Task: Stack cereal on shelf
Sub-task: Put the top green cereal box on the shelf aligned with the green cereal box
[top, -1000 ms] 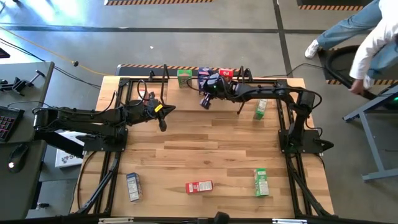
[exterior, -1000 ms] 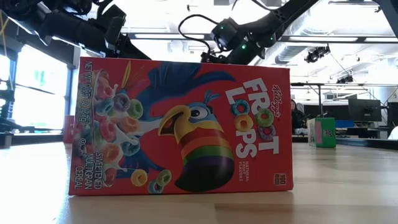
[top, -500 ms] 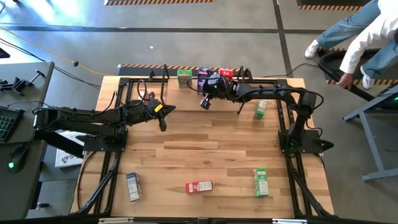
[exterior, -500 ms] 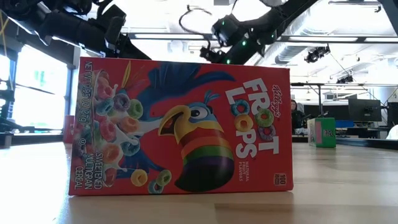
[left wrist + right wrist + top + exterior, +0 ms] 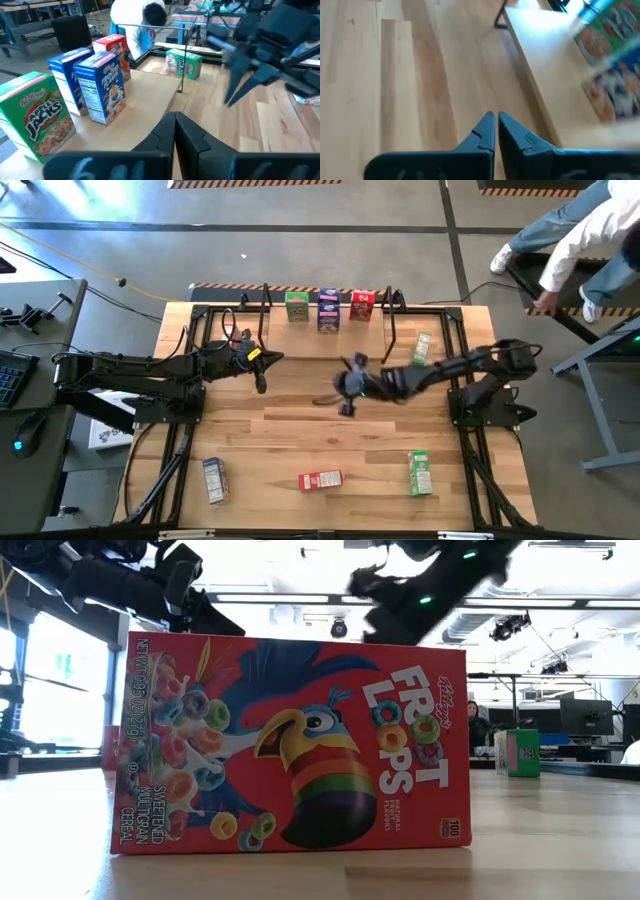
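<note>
— How do the fingers stand?
— Both pairs are pressed together, gripping nothing. The right gripper [image 5: 345, 392] hovers over the middle of the table [image 5: 300, 430]; the left gripper [image 5: 262, 372] hangs nearer the left edge.
— And the cereal?
— A green box [image 5: 296, 305], two blue boxes [image 5: 328, 310] and a red box [image 5: 361, 304] stand upright on the shelf [image 5: 400, 330] along the far edge (another green one [image 5: 421, 349] near its right end). Three more lie by the near edge: a blue carton [image 5: 214, 479], a red carton [image 5: 320, 479], a green carton [image 5: 420, 472].
</note>
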{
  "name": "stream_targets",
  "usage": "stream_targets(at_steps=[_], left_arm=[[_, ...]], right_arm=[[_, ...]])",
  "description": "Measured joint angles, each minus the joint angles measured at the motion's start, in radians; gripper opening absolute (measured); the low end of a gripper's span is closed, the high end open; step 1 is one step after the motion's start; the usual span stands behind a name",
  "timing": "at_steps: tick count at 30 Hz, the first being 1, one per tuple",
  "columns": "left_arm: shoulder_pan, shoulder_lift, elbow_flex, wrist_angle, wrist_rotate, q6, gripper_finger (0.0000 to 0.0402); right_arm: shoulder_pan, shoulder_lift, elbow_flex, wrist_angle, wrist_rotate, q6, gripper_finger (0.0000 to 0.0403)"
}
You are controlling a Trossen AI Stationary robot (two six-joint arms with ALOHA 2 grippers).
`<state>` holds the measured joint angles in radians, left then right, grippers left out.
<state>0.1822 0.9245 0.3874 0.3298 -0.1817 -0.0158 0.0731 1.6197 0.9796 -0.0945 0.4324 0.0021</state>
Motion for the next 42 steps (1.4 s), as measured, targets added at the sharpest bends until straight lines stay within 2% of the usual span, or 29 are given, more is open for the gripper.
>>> stream_targets(at_steps=[5,10,13,17,23,27,30,38,42], left_arm=[[0.0,0.0,0.0,-0.001,0.007,0.01,0.0],[0.0,0.0,0.0,-0.003,0.033,0.01,0.0],[0.0,0.0,0.0,-0.005,0.044,0.009,0.0],[-0.003,0.0,0.0,-0.006,0.055,-0.014,0.0],[-0.046,0.0,0.0,0.01,0.084,-0.024,0.0],[-0.073,0.0,0.0,0.015,0.084,-0.009,0.0],[-0.087,0.0,0.0,0.015,0.084,-0.007,0.0],[-0.094,0.0,0.0,0.018,0.082,0.0,0.0],[-0.094,0.0,0.0,0.021,0.081,0.001,0.0]], right_arm=[[0.142,-0.128,-0.127,-0.112,0.186,0.304,0.0],[0.243,-0.246,-0.245,-0.337,0.373,0.826,0.0008],[0.267,-0.269,-0.298,-0.483,0.41,1.092,0.0037],[0.253,-0.256,-0.333,-0.625,0.433,1.343,0.0107],[0.187,-0.224,-0.334,-0.679,0.459,1.497,0.0229],[0.129,-0.191,-0.334,-0.697,0.476,1.597,0.0281],[0.095,-0.166,-0.334,-0.722,0.476,1.66,0.0296],[0.078,-0.099,-0.334,-0.824,0.442,1.824,0.0299],[0.071,-0.063,-0.334,-0.857,0.476,1.896,0.0299]])
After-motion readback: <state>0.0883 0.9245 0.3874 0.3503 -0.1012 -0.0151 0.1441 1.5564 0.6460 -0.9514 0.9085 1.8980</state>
